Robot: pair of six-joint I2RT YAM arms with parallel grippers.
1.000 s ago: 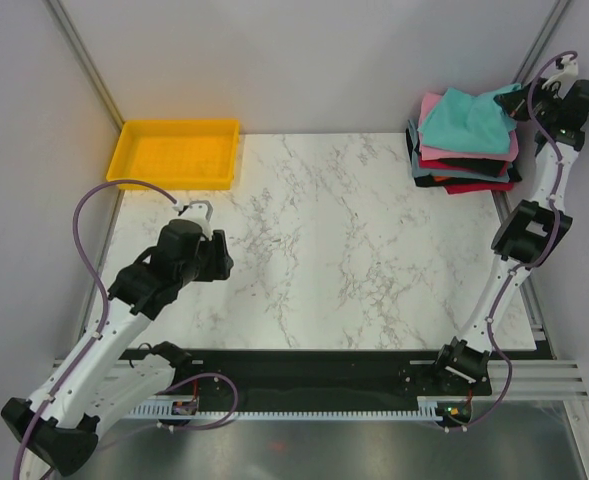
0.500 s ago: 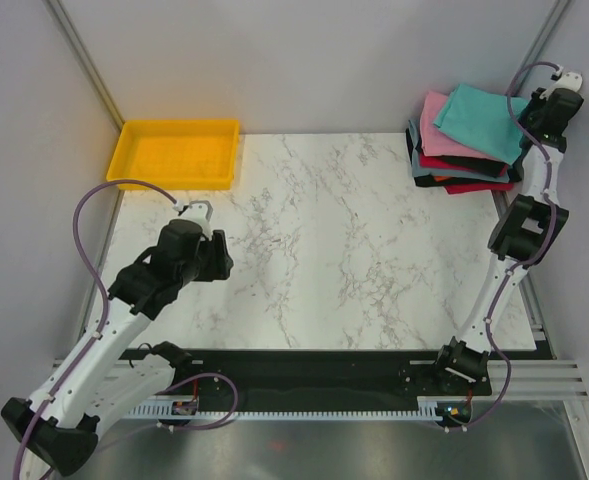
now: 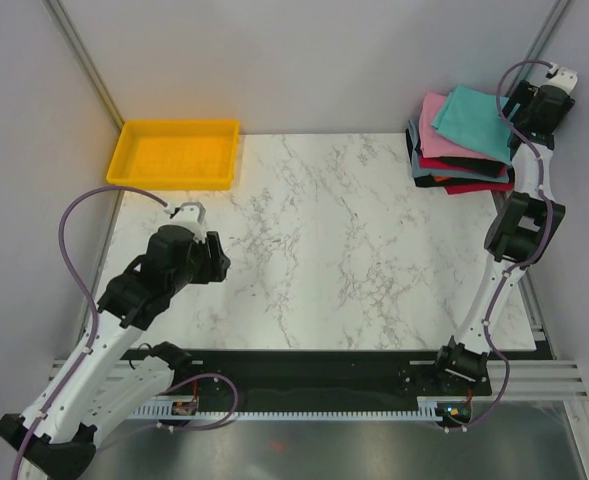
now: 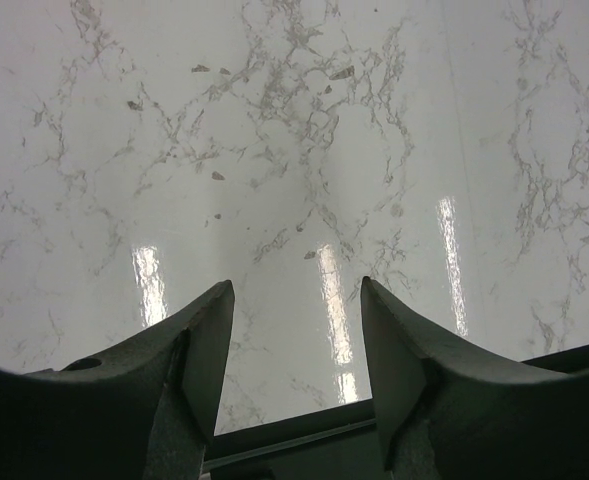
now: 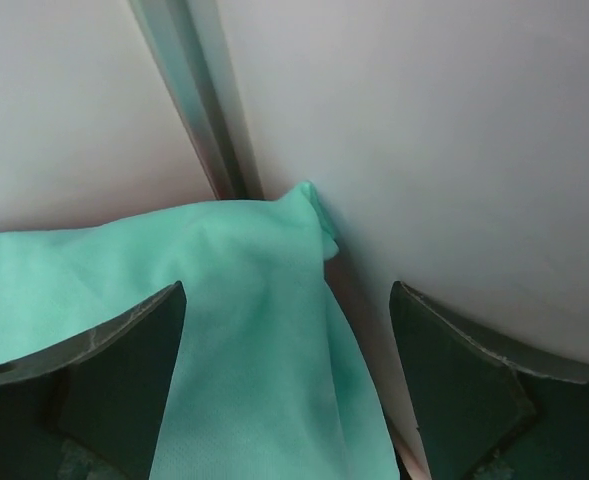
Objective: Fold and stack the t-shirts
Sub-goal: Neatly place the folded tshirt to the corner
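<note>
A stack of folded t-shirts lies at the table's far right corner, the teal t-shirt on top, then pink, with black, red, grey-blue and orange edges below. My right gripper hovers at the teal shirt's far right edge, jaws wide open. In the right wrist view the teal cloth lies loose between the fingers, its corner against the wall. My left gripper stands open over bare marble at the left, nothing between its fingers.
A yellow plastic tray sits at the far left corner. Grey walls and a metal post close in right behind the stack. The marble table stretches between the arms.
The right gripper let go of the teal shirt and opened wide; the shirt settled flat on the stack. The right wrist turned and moved right, toward the wall. The left arm shifted slightly.
</note>
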